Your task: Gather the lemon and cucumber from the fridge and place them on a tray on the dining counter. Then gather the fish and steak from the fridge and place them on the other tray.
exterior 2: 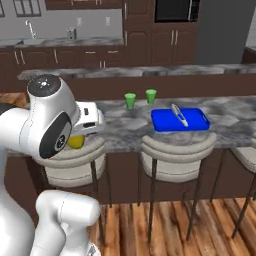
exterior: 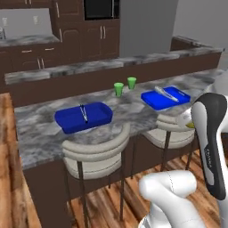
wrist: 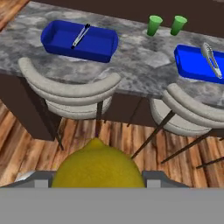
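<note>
Lemon (wrist: 99, 164) nearest the lens in the hand view, low centre, sitting between the fingers of the hand (wrist: 99, 175); fingers part-open and closed on the fruit. Same yellow shows at the hand in the right base view (exterior 2: 76, 142), and as a sliver past the forearm in the left base view (exterior: 190, 125).

Left to right along the dining surface (exterior: 40, 129):
- left blue tray (exterior: 83, 117), one pair of tongs (exterior: 83, 113) lying in it, no food;
- two green cups (exterior: 125, 86), far side, between the trays;
- right blue tray (exterior: 165, 98), second pair of tongs (exterior: 166, 94) across it, no food.
Two pale stools (exterior: 95, 153) tucked under the near edge, one below each tray.

Risks, as I judge them:
- lemon is round and smooth; a loose hold or a jolt could let it drop to the wood floor before it reaches a tray;
- released on the tongs or on the low rim, it could roll out onto the surface;
- a low approach could catch a stool back.

Pose: arm folded close to the base, hand held off the near edge of the surface at about stool-back level, pointing forward and down toward the trays. Hand well short of both trays; lemon not yet placed.
</note>
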